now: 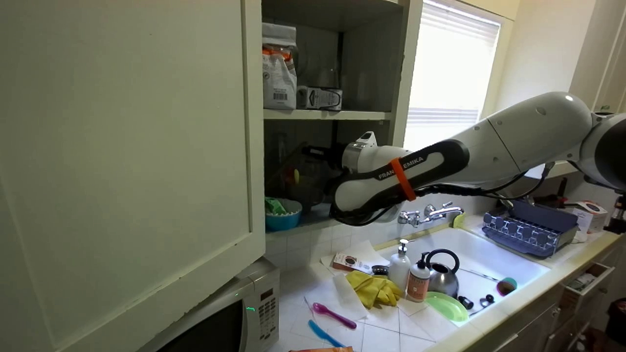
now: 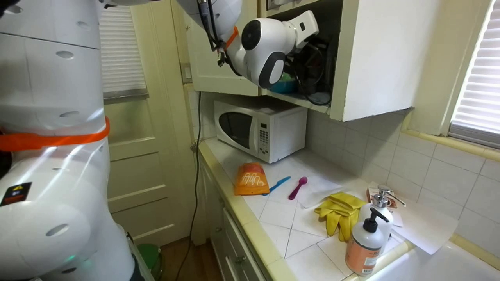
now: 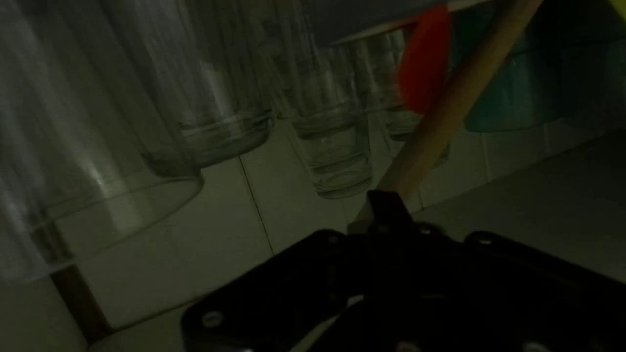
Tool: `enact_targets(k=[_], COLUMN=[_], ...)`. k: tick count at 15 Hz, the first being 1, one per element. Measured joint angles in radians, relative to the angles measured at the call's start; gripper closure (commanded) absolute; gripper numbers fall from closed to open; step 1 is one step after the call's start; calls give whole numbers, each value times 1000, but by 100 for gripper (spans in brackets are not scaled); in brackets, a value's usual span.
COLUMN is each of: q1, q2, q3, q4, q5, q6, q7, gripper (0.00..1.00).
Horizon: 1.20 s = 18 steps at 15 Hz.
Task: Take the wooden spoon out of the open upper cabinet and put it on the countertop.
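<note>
in an exterior view, "franka emika" lettered along the white arm (image 1: 533, 127); in white script on an orange pouch (image 2: 252, 179), upside down, apparently "ugly"; on an orange-labelled soap bottle (image 2: 365, 249), print too small to read; on a white bag (image 1: 279, 78) in the open upper cabinet (image 1: 371, 116), a barcode (image 1: 280, 96). inside the cabinet's lower part, the fingers (image 3: 386, 215) at the light-brown handle of the wooden spoon (image 3: 440, 122), slanting past clear glasses (image 3: 337, 161), a red utensil (image 3: 425, 63) and a teal container (image 3: 513, 93); the fingers not spread, but too dark to tell whether pressed together or pinching that handle. below, a desk (image 2: 275, 216) of white tile with a pale yellow edge, bearing the pouch and bottle, a blue knife (image 2: 279, 184), a magenta spoon (image 2: 298, 188), yellow gloves (image 2: 340, 207), loose sheets of paper (image 2: 316, 193) and a white microwave (image 2: 287, 134). beyond, a white sink (image 1: 479, 244) holding a steel kettle (image 1: 442, 283), a dish rack (image 1: 543, 218), a blind-covered window (image 1: 452, 68) and a panelled door (image 2: 134, 171).
</note>
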Motion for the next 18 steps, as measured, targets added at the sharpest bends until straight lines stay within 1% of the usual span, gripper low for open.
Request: enact_targets(k=[3, 12, 13, 14, 15, 16, 18], q1=[4, 7, 7, 8, 10, 11, 14], q2=[-5, -69, -71, -75, -81, -90, -115], q3=[0, 2, 3, 4, 6, 8, 14], q4=[6, 22, 22, 20, 17, 16, 15], q5=[26, 199, 214, 228, 239, 250, 267], q6=[2, 17, 14, 4, -19, -51, -116], q7=[0, 24, 24, 24, 24, 25, 25], gripper=[100, 100, 74, 73, 68, 60, 46])
